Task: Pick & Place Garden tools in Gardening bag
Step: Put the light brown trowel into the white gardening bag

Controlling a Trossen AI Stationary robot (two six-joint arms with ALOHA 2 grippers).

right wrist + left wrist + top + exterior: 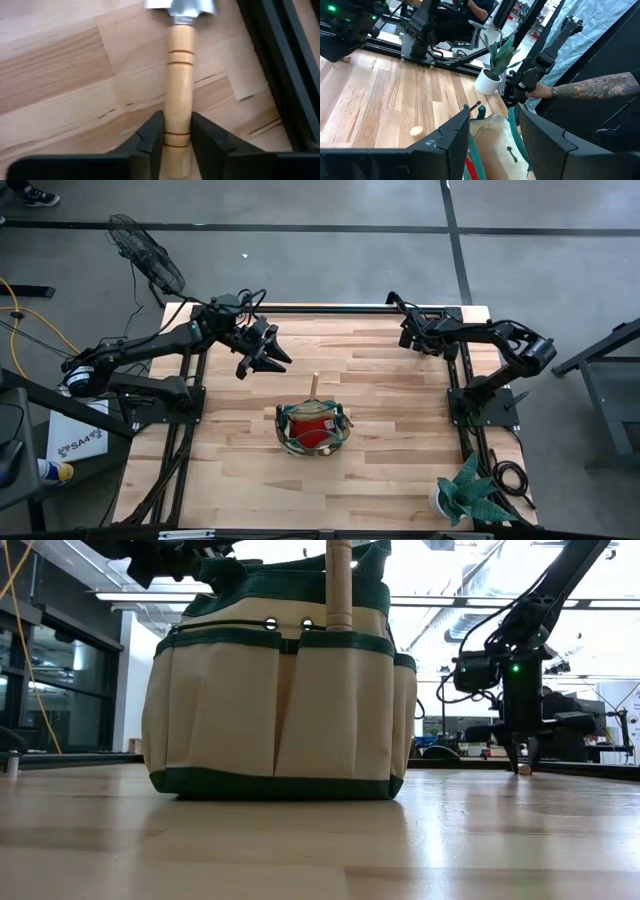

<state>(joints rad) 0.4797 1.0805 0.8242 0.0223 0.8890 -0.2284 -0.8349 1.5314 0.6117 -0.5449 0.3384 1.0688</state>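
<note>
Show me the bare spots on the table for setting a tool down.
Free: the boards between the gardening bag and the potted plant, and the strip on the bag's opposite side. Crowded: behind the bag under the left gripper, and the corner by the right gripper.

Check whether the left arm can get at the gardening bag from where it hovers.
Probably yes. The left end effector sits open just behind the gardening bag, with only bare table between them; the right end effector works far off.

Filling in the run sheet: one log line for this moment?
right gripper: shut on trowel, table's far right corner | left gripper: open, idle | bag: mid-table, holds tools
</note>
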